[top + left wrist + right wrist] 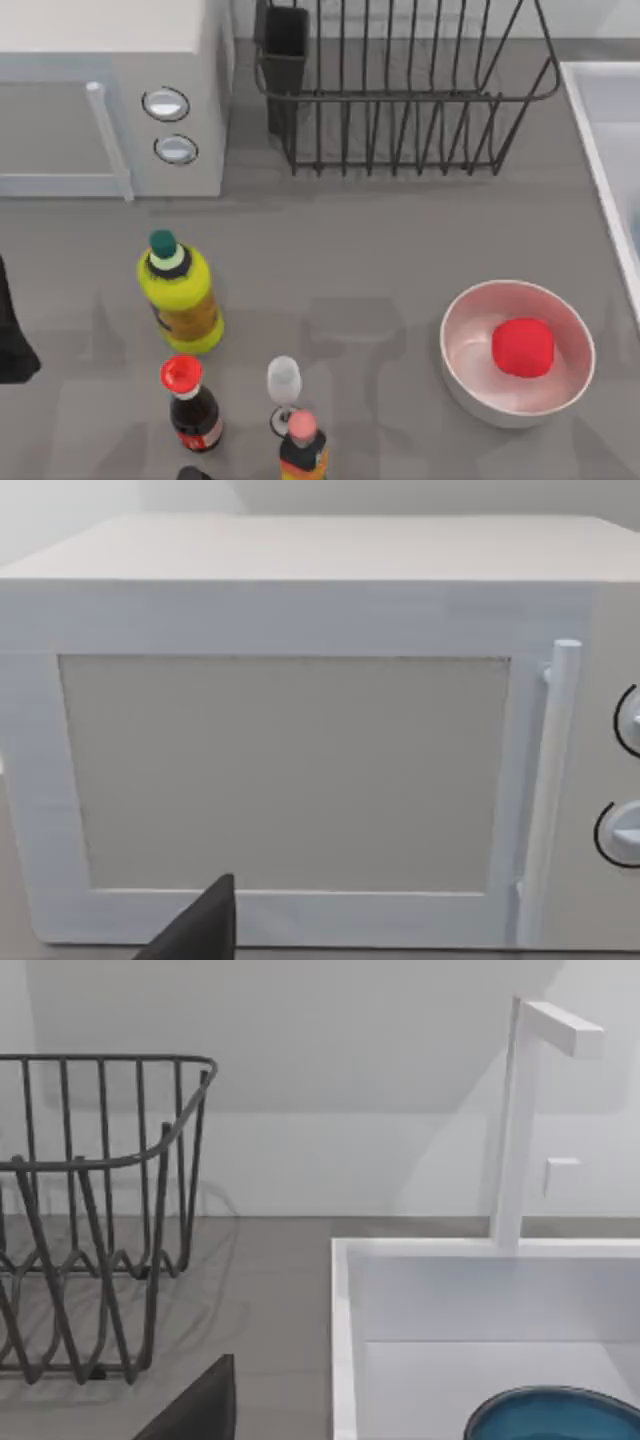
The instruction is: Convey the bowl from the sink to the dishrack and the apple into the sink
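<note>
The apple [523, 347] sits in a white bowl [470, 385] on the bench [380, 250], near the sink [600, 150]. A blue bowl [555, 1415] lies in the sink; the dishrack [400, 90] stands beside it. Bottles [180, 295] and a wine glass [284, 385] crowd the left. Neither pincer's state can be told.

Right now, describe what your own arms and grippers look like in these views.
Little of them is visible. The left arm appears at the top view's left edge as a plain black, angular shape. Each wrist view shows a dark, matte wedge-shaped finger: left gripper, right gripper. No cables or markings are visible.
</note>
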